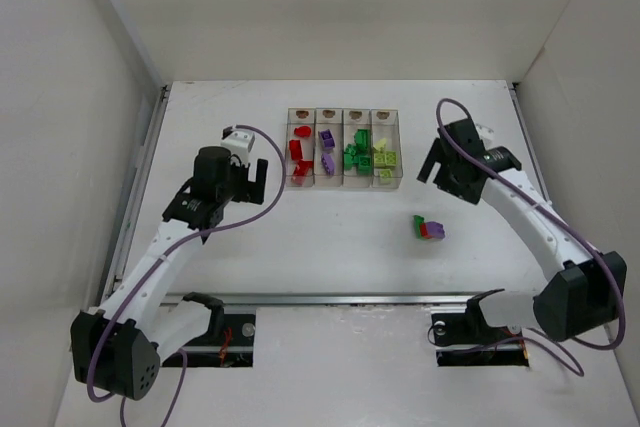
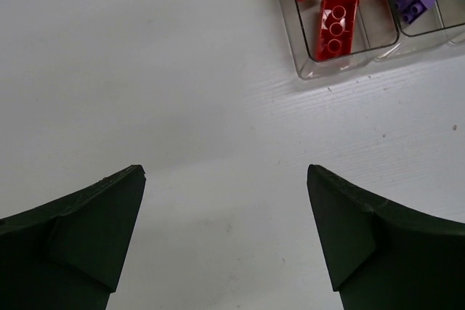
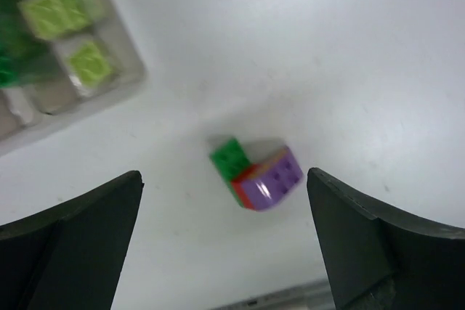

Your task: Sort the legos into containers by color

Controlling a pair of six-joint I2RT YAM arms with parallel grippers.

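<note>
On the white tabletop (image 1: 300, 237), a row of four clear smoky-plastic rectangular containers (image 1: 342, 147) holds small plastic toy legos (image 1: 356, 157), sorted left to right: red, purple, dark green, yellow-green. One cluster of green, red and purple bricks (image 1: 429, 228), touching one another, lies on the table apart from the row, nearer the right arm. Fingers of the left gripper (image 2: 225, 176) stand wide apart, empty, near the leftmost container's corner. Fingers of the right gripper (image 1: 437, 169) stand wide apart, empty, above the cluster.
</note>
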